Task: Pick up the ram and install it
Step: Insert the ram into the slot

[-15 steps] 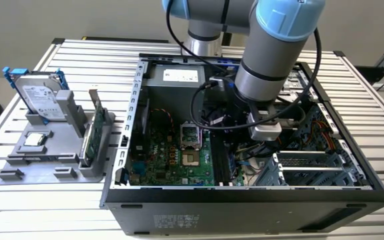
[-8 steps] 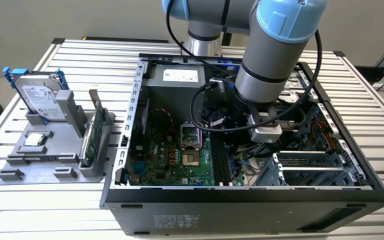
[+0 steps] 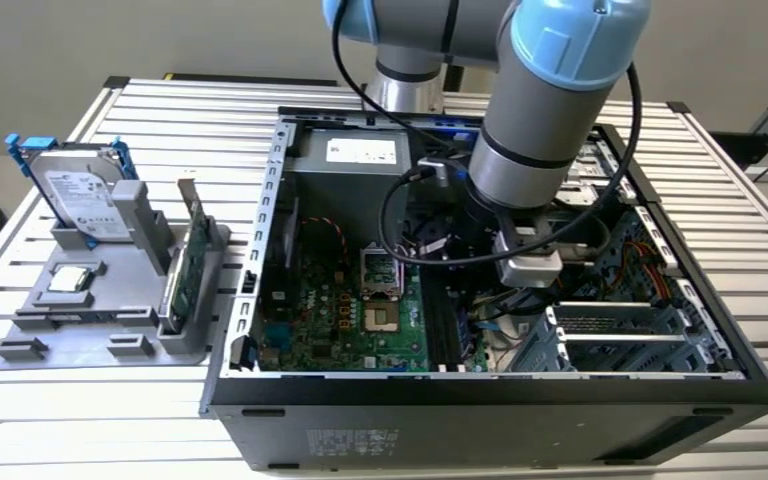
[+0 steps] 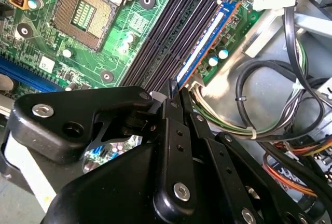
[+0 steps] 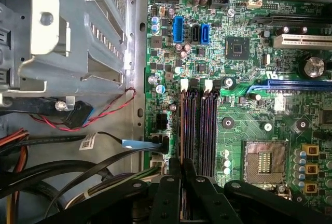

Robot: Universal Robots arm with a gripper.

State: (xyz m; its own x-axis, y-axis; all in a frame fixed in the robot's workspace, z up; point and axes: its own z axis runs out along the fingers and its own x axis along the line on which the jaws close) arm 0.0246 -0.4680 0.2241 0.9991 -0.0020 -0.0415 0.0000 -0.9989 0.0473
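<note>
The ram (image 4: 207, 42), a thin blue stick, stands on edge in the outermost memory slot of the green motherboard (image 3: 344, 310), beside several empty dark slots (image 4: 166, 32). In both wrist views my gripper (image 4: 177, 90) (image 5: 182, 166) hangs low over that slot row. Its black fingers are drawn close together on the near part of the ram's top edge, and the rest of the stick shows beyond them. In the exterior view the arm's wrist (image 3: 531, 265) reaches down inside the open computer case (image 3: 491, 390).
A grey holder (image 3: 104, 300) on the exterior view's left carries a silver hard drive (image 3: 84, 195), an upright green card (image 3: 195, 265) and a small chip (image 3: 71, 280). Bundled cables (image 4: 270, 105) lie just beside the ram slot. A metal drive cage (image 5: 67, 32) and the processor socket (image 5: 264, 159) flank the slots.
</note>
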